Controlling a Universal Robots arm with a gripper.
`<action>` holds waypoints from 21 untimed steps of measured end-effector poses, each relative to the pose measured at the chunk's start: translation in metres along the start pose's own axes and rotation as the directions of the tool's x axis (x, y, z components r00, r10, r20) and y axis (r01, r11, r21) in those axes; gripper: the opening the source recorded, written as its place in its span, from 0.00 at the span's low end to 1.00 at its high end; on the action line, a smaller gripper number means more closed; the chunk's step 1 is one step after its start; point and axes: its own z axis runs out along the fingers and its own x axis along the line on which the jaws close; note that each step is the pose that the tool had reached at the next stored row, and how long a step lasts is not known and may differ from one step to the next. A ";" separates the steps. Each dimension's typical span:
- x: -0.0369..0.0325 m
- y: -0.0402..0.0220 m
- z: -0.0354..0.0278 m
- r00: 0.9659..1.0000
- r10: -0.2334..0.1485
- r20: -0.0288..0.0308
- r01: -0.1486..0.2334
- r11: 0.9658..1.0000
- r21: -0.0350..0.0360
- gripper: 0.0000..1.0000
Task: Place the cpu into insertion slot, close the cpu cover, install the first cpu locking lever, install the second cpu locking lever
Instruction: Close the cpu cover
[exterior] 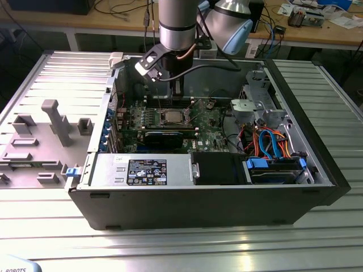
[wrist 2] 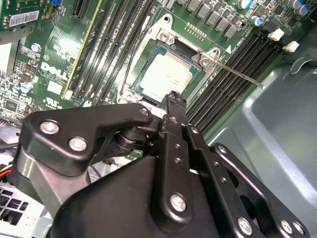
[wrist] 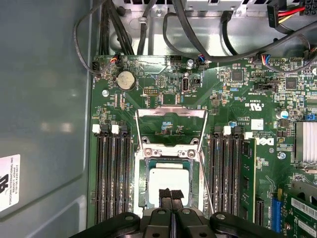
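In the exterior view the arm [exterior: 177,22] comes straight down from above into the open computer case [exterior: 198,209], which lies on its side on a slatted metal table [exterior: 170,249]. The wrist is upright over the green motherboard [exterior: 210,122], and the tool points down at the socket area. In both wrist views the gripper [wrist: 170,194] [wrist 2: 174,97] has its two black fingers pressed together with nothing between them. Their tips hang over the near edge of the cpu [wrist: 170,179] [wrist 2: 166,74] [exterior: 171,117]; whether they touch its metal top cannot be told. The cpu lies flat inside the insertion slot [wrist: 142,173], its silver-grey top facing up and framed by the socket's rim. The cpu cover [wrist: 171,113] is flipped open on its hinge at the far side of the slot, and the green board shows through its square cut-out. In the second wrist view a thin locking lever [wrist 2: 242,78] juts out unlatched from the socket's corner, across the black memory slots [wrist 2: 233,74]. More memory slots [wrist: 111,173] flank the socket on both sides in the first wrist view.
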 end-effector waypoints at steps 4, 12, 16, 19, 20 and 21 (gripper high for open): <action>0.0000 0.0001 -0.0013 1.000 0.000 0.000 0.000 1.000 0.000 0.11; 0.0001 0.0001 -0.0031 1.000 0.000 0.000 0.000 1.000 0.000 0.11; 0.0001 0.0001 -0.0031 1.000 0.000 0.000 0.000 1.000 0.000 0.11; 0.0001 0.0001 -0.0031 1.000 0.000 0.000 0.000 1.000 0.000 0.11; 0.0001 0.0001 -0.0033 1.000 0.000 0.000 0.000 1.000 0.000 0.11; 0.0001 0.0001 -0.0040 1.000 0.000 0.001 0.000 1.000 0.000 0.11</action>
